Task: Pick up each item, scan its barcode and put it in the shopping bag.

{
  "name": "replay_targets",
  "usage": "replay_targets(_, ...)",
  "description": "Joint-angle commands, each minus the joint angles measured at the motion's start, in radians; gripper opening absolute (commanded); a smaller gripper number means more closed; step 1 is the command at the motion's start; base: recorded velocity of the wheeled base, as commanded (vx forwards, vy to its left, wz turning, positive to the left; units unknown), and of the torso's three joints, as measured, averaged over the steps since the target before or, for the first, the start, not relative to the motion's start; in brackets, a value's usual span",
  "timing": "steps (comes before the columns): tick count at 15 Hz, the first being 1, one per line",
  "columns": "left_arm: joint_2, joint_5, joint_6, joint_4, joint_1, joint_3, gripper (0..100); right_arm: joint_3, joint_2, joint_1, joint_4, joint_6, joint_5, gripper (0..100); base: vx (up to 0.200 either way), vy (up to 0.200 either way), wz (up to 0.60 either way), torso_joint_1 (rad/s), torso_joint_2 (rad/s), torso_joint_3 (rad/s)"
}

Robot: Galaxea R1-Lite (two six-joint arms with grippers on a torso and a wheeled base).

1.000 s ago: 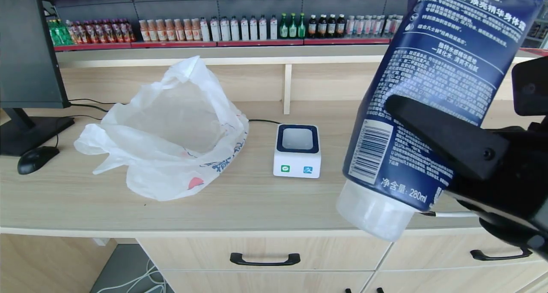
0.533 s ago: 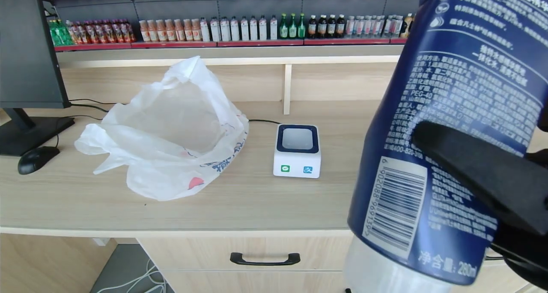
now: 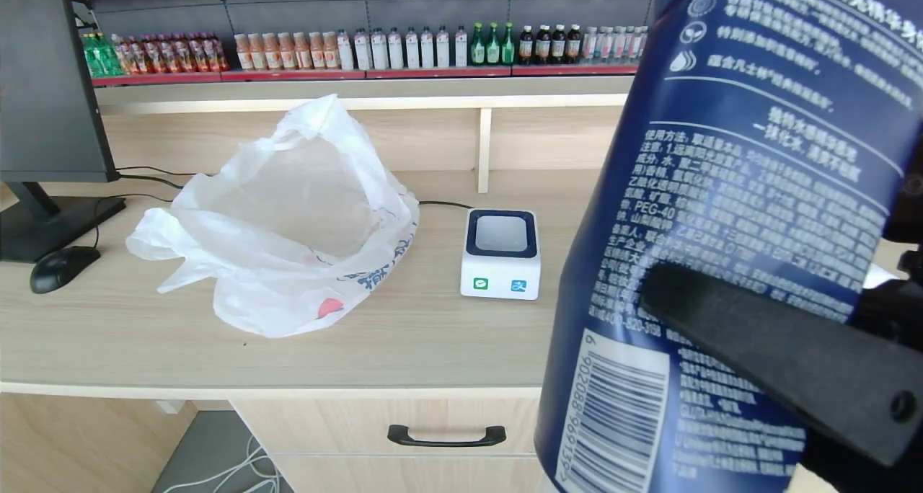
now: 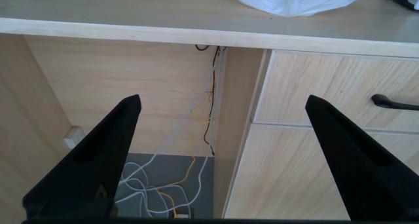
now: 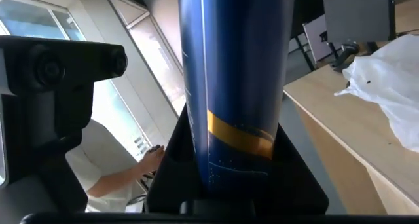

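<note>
A dark blue bottle [image 3: 735, 190] with white print hangs close in front of the head camera at the right, high above the counter; its barcode [image 3: 620, 414] faces the camera at the lower left. My right gripper [image 3: 685, 298] is shut on it, one black finger [image 3: 779, 363] lying across its front. In the right wrist view the bottle [image 5: 236, 73] stands between the gripper's [image 5: 236, 152] two fingers. The white scanner [image 3: 500, 254] with a dark-rimmed window sits mid-counter. The white shopping bag [image 3: 288, 212] lies open to its left. My left gripper [image 4: 222, 158] is open, below the counter's front edge.
A monitor [image 3: 50, 82] and a mouse [image 3: 61, 268] stand at the counter's [image 3: 433, 334] left end. Drawers with black handles [image 3: 445, 435] are under the counter; cables [image 4: 190, 178] hang in the open gap beside them. Shelves of drinks [image 3: 404, 46] line the back wall.
The right gripper has brought the bottle closer to the head camera and slightly leftward; its pale cap end has dropped out of the picture. Bag and scanner have not moved.
</note>
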Motion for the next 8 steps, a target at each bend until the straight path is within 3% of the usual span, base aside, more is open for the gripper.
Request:
replay_targets(1,0.000,0.000,0.000,-0.001,0.000,0.000,100,-0.002,0.007,-0.006,-0.001,-0.030,0.001,0,0.000,0.000,0.00,0.000,0.00,0.000)
replay_targets(3,0.000,0.000,0.000,-0.001,0.000,0.000,100,-0.015,0.010,-0.056,-0.001,-0.059,0.047,0,0.000,0.000,0.00,0.000,0.00,0.000)
replay_targets(5,0.000,0.000,0.000,-0.001,-0.001,0.000,100,-0.012,0.037,-0.152,-0.001,-0.167,0.163,0,0.000,0.000,0.00,0.000,0.00,0.000)
replay_targets(8,0.000,0.000,0.000,-0.001,0.000,0.000,100,-0.080,0.151,-0.280,-0.001,-0.437,0.231,0,0.000,0.000,0.00,0.000,0.00,0.000)
